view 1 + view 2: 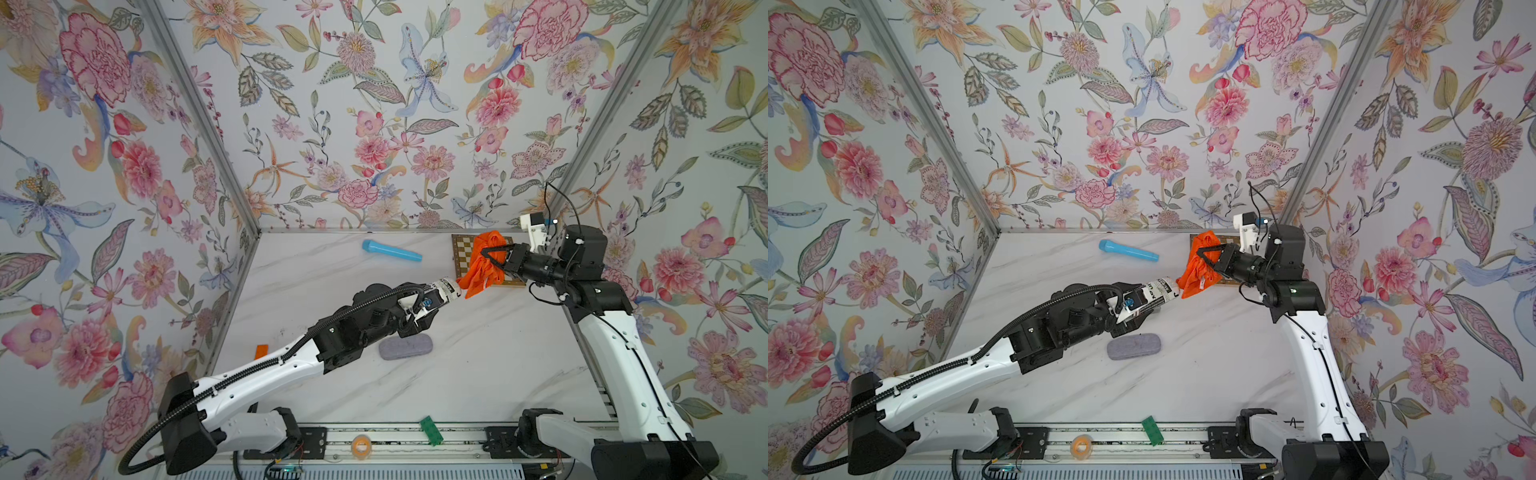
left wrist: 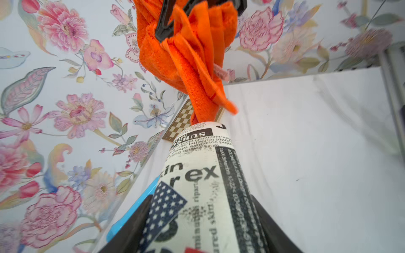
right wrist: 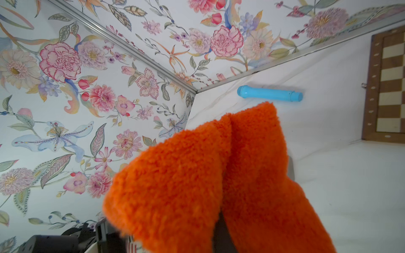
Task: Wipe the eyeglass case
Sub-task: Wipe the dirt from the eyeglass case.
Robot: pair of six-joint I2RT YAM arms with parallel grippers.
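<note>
My left gripper [image 1: 432,298] [image 2: 201,219] is shut on a long eyeglass case [image 1: 446,287] [image 1: 1158,291] [image 2: 203,179] with a white newspaper print, held above the table and pointing toward the back right. Its far end touches an orange fluffy cloth [image 1: 482,266] [image 1: 1198,266] [image 2: 186,54] [image 3: 208,179]. My right gripper [image 1: 490,253] [image 1: 1204,253] is shut on that cloth, which hangs bunched from its black fingers [image 2: 166,26]. In the right wrist view the cloth covers nearly all of the jaws.
A grey felt case [image 1: 406,347] lies on the marble table under the left wrist. At the back lie a blue cylinder [image 1: 390,250] and a chessboard [image 1: 463,249]. A small orange piece [image 1: 261,351], a green block [image 1: 431,430] and a tape roll [image 1: 360,446] sit near the front.
</note>
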